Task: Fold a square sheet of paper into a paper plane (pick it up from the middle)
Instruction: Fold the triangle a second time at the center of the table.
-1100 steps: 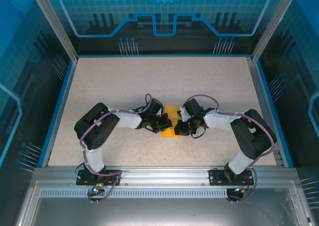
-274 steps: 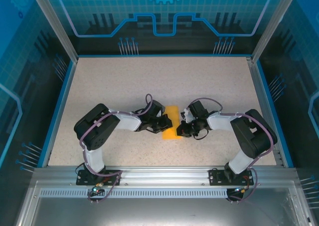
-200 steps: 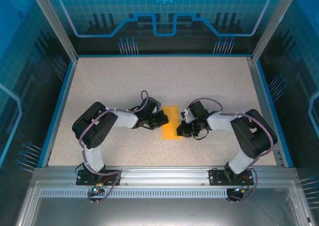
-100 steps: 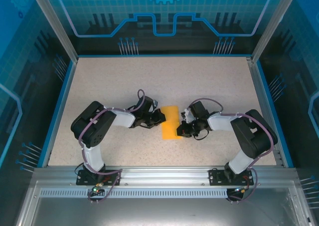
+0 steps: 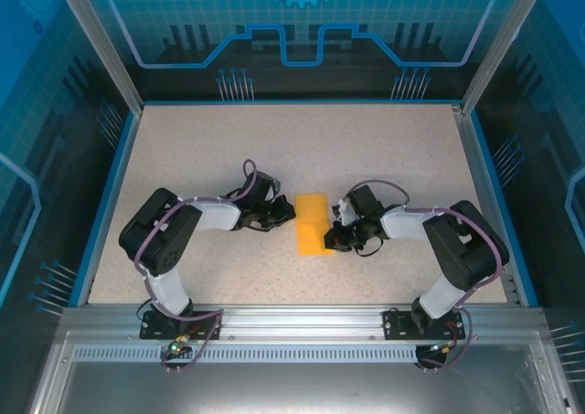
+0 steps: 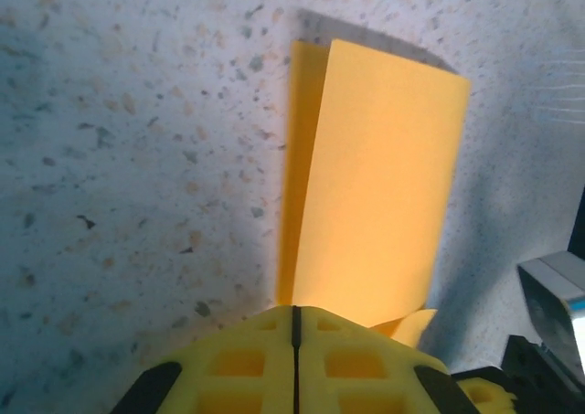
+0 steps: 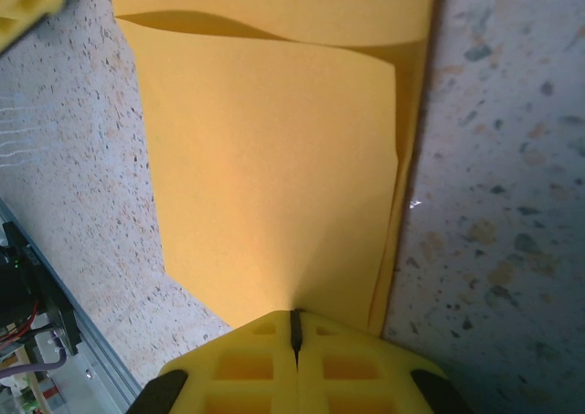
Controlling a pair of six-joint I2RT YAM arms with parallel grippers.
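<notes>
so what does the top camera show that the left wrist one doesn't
Top camera: the whole blue-rimmed table, and the paper near its middle between the left gripper and the right gripper. Left wrist camera: a close look at the fold, a second layer showing beside the top flap. Both: the folded orange-yellow paper on the speckled surface, with the left gripper shut beside it.

A speckled beige desk (image 5: 228, 149) lay inside a blue rim (image 5: 108, 204). Aluminium rails (image 5: 302, 318) ran along its near edge, angled metal posts (image 5: 96, 39) rose at the far corners, and blue printed panels (image 5: 302, 21) stood behind.
</notes>
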